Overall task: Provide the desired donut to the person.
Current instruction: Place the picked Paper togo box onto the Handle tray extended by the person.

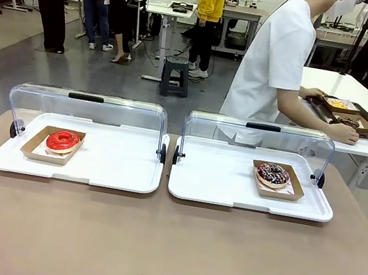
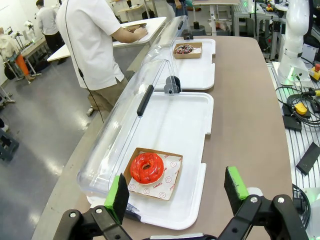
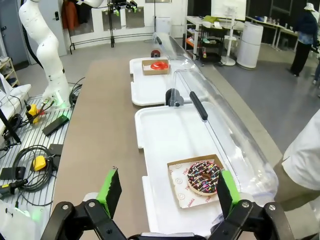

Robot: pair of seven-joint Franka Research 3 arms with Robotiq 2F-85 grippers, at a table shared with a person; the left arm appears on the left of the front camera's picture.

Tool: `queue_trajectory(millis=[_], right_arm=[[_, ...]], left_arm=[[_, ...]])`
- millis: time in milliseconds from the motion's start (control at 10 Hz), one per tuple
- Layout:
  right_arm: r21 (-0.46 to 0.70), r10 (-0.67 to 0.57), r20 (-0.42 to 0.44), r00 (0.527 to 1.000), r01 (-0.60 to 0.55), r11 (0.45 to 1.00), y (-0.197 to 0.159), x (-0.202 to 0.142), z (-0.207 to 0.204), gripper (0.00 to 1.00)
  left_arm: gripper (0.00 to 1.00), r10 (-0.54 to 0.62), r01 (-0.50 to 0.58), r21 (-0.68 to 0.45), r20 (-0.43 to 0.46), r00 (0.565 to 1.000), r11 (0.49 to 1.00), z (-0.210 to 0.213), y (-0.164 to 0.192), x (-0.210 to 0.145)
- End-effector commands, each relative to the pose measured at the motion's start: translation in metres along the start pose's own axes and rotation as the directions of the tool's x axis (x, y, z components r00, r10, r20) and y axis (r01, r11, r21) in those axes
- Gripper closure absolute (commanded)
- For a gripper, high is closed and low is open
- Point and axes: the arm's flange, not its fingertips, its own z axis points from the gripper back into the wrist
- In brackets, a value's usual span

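**2 donuts sat on 2 trays while the person looked away**

A brown desk (image 1: 165, 247) held 2 white trays side by side. Each tray had a clear lid, and both lids stood open at the far edge.

The left tray (image 1: 108, 167) held a red donut (image 1: 63, 140). The donut lay in a small brown box (image 1: 33, 146) near the tray's left end. The left lid (image 1: 90, 108) had a black handle on top.

The right tray (image 1: 218, 185) held a chocolate donut with sprinkles (image 1: 273, 174). It lay in its own brown box (image 1: 293, 192) near the tray's right end. The right lid (image 1: 258, 137) stood up behind it.

The person (image 1: 271, 60) in a white shirt stood at the far side of the desk. The person was turned to a white side table (image 1: 351, 88) and had a hand (image 1: 344, 133) on a dark tray there.

The left hand (image 2: 176, 192) of the robot hung above the near edge of the left tray. Its 2 green pads (image 2: 118, 197) were wide apart and held nothing. The red donut lay just past them.

The right hand (image 3: 166, 192) hung above the near end of the right tray. Its green pads (image 3: 111, 191) were wide apart too, with nothing between them. The chocolate donut lay just past them, closer to the right pad.
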Motion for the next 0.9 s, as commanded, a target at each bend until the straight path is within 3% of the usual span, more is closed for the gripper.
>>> queue_trajectory(millis=[0, 800], right_arm=[[0.006, 0.005, 0.010, 1.000, -0.005, 1.000, -0.0002, 0.0001, -0.0008, 0.00], [0.006, 0.005, 0.010, 1.000, -0.005, 1.000, -0.0002, 0.0001, -0.0008, 0.00]], left_arm=[[0.00, -0.004, 0.004, 0.001, 0.002, 1.000, 1.000, 0.0017, -0.0014, 0.0009], [0.00, -0.004, 0.004, 0.001, 0.002, 1.000, 1.000, 0.0017, -0.0014, 0.0009]])
